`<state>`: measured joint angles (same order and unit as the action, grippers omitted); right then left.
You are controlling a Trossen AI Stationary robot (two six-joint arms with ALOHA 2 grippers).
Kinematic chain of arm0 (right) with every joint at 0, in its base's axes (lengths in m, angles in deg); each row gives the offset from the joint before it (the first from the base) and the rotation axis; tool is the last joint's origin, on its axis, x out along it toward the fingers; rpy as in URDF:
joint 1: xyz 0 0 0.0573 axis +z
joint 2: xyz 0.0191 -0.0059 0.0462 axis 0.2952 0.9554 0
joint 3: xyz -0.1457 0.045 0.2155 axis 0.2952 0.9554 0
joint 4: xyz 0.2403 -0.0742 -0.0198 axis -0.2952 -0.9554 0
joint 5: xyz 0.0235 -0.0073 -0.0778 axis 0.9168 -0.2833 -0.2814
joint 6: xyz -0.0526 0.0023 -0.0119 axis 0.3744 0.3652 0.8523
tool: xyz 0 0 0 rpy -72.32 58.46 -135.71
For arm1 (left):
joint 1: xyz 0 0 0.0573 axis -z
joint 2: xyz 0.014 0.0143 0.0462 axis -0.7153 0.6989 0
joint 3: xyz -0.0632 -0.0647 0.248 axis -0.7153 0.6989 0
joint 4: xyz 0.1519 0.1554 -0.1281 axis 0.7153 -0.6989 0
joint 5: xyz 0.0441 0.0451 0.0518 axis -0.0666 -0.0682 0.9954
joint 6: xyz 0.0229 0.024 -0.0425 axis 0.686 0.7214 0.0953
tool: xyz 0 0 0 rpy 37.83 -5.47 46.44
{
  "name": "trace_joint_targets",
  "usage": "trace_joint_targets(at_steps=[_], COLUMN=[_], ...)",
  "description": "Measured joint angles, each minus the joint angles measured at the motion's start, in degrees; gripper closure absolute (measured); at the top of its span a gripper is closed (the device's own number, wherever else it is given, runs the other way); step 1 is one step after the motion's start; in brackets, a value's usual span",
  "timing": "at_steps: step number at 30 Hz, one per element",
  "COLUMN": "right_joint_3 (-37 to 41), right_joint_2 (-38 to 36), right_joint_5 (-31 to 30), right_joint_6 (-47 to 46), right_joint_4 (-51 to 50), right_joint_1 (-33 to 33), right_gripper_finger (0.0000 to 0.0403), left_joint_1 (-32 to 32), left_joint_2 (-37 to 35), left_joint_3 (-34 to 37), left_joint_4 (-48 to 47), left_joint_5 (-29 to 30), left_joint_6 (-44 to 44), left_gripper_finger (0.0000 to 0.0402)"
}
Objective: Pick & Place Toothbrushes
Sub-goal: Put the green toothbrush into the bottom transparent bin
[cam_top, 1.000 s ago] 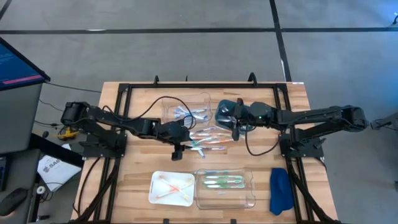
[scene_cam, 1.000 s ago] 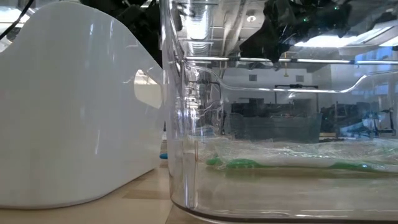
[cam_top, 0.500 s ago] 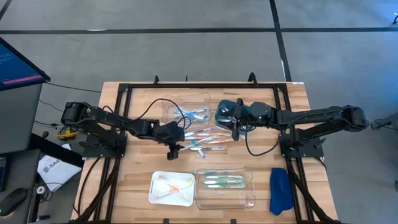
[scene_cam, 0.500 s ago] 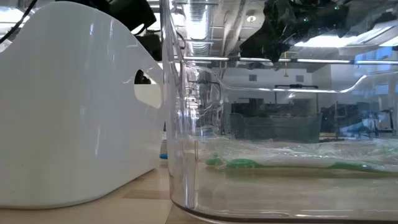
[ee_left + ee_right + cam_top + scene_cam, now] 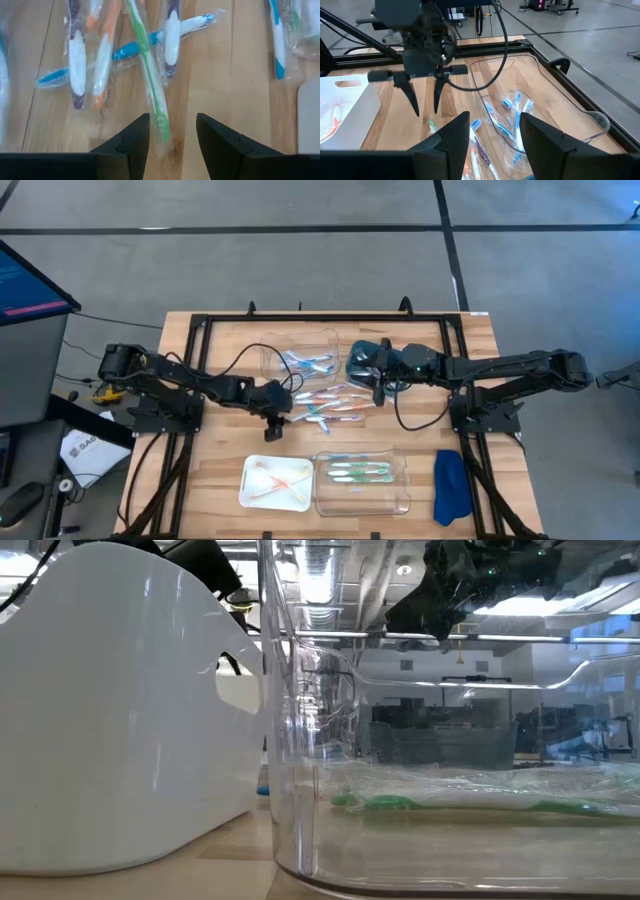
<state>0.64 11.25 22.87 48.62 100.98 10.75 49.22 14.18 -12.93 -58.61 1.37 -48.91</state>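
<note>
A loose pile of wrapped toothbrushes (image 5: 328,402) lies on the wood at mid-table. My left gripper (image 5: 272,427) hangs open, pointing down, over the pile's left end. A green toothbrush (image 5: 149,85) lies lengthwise below the gap between its fingers (image 5: 172,137), and they look clear of it (image 5: 425,111). My right gripper (image 5: 378,390) stands open at the pile's right side (image 5: 492,135), holding nothing. Blue toothbrushes (image 5: 305,363) lie in the far clear tray, orange ones (image 5: 276,477) in the white tray, green ones (image 5: 358,472) in the near clear tray.
The white tray (image 5: 250,495) and the near clear tray (image 5: 405,498) sit side by side at the near edge, with a blue cloth (image 5: 451,486) to their right. The far clear tray (image 5: 335,338) lies behind the pile. A black frame (image 5: 205,325) borders the table.
My left gripper has sunk toward the table and drifted a little toward the table's left edge, coming down over the left end of the pile; it has stayed open. The toothbrushes have not moved.
</note>
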Motion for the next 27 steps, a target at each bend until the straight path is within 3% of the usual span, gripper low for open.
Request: trace_joint_targets(at_steps=[10,18,22,27], right_joint_3=[0.0,0.0,0.0,0.0], right_joint_2=[0.0,0.0,0.0,0.0], right_joint_5=[0.0,0.0,0.0,0.0], right_joint_6=[0.0,0.0,0.0,-0.1], right_joint_4=[-0.1,-0.2,-0.2,-0.2], right_joint_1=[0.0,0.0,0.0,0.1], right_gripper_finger=[0.0233,0.0232,0.0234,0.0233], left_joint_1=[3.6,3.1,3.1,3.3], left_joint_2=[8.9,10.1,10.1,9.9], left_joint_3=[0.0,-0.1,-0.1,-0.1], left_joint_4=[5.9,6.6,6.7,6.5], left_joint_5=[7.4,7.2,7.0,7.0], left_joint_6=[0.7,0.1,-0.3,-0.8], left_gripper_finger=[0.0247,0.0255,0.0291,0.0366])
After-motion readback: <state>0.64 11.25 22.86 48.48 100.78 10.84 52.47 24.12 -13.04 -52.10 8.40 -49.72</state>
